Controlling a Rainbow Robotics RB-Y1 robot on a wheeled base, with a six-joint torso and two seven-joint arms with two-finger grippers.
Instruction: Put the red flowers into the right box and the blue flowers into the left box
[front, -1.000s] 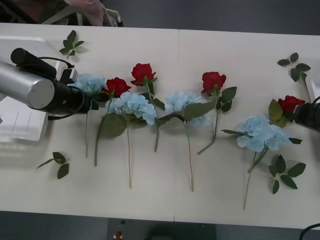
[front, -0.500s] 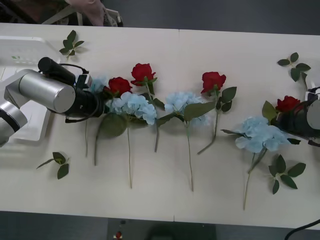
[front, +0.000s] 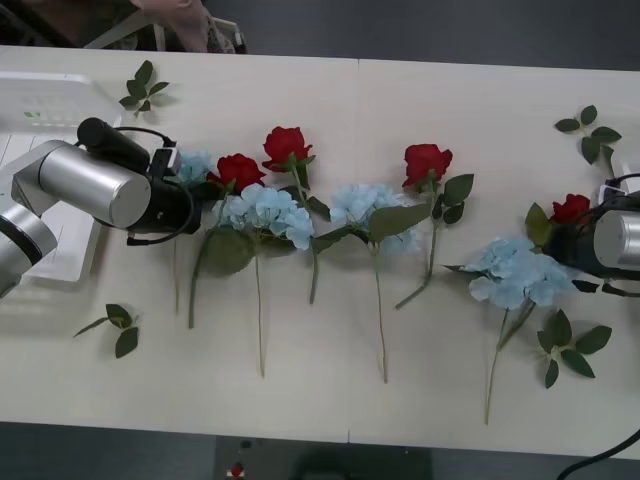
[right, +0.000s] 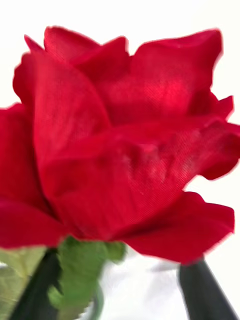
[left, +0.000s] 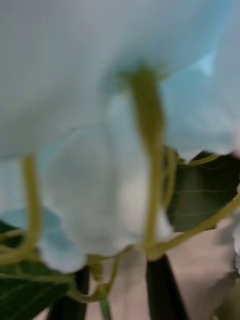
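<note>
Pale cream table (front: 300, 400), two panels butted with a seam down the middle; dark floor beyond the far edge. Loose leaf sprigs (front: 141, 86) lie scattered near the corners.

Landmark: the left box (front: 50, 100), translucent white bin at the table's left end. Blue flowers and red flowers lie in a rough row running away from it toward the right end, stems pointing to the near edge.

Left gripper (left: 117, 292) is just beside the left box, over the nearest blue flower (front: 193, 165). Wrist view: black fingers (left: 162, 290) close together with thin stem branches between them, under the puffy head. Whether they actually pinch the stem, cannot tell.

Right gripper (right: 117, 292) is at the far end of the row from the left box, at the last red flower (front: 570, 208). Wrist view: bloom fills the frame above the two dark fingers (right: 202, 292), which stand spread either side of the green calyx. Not clenched.

Handling, my judgement: all very light, fabric and plastic. Heads soft and crushable, petals give no purchase. Stems thin, likely wire-cored, so springy and prone to swing. Best hold looks to be the stem just under the head, clear of leaves. Neighbouring heads overlap; lifting one may drag another.

Appearance: roses deep red, tight layered petals, dark leaves. Blue ones pale sky-blue, wide clustered puffs, broad leaves on both sides of the stem, long stems.
</note>
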